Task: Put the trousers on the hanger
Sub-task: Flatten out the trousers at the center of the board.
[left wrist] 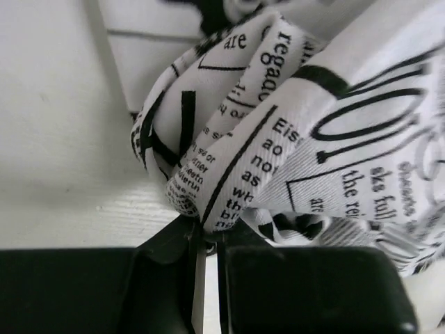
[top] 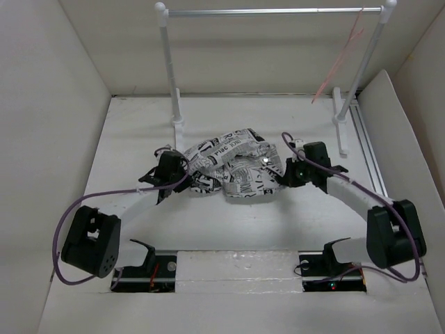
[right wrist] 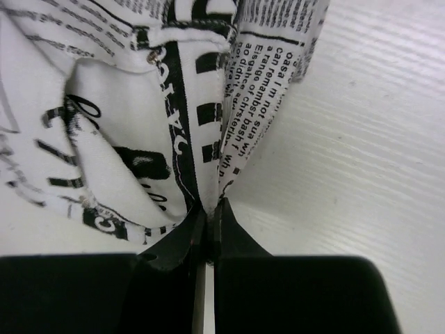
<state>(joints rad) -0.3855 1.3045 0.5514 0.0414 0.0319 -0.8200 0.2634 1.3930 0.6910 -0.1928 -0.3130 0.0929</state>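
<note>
The trousers (top: 233, 167), white with black newspaper print, lie bunched in a heap on the table between my two grippers. My left gripper (top: 178, 169) is shut on a fold at the heap's left edge; the left wrist view shows the fabric (left wrist: 278, 118) pinched between the black fingers (left wrist: 167, 264). My right gripper (top: 284, 169) is shut on a fold at the right edge; the right wrist view shows the cloth (right wrist: 195, 125) squeezed between the fingertips (right wrist: 236, 233). The thin pale pink hanger (top: 338, 60) hangs from the right end of the rack's crossbar, far from both grippers.
The white-posted rack (top: 169, 62) with a silver crossbar (top: 271, 11) stands at the back of the table. A white wall panel (top: 396, 118) and a rail (top: 368, 149) run along the right side. White walls enclose the table.
</note>
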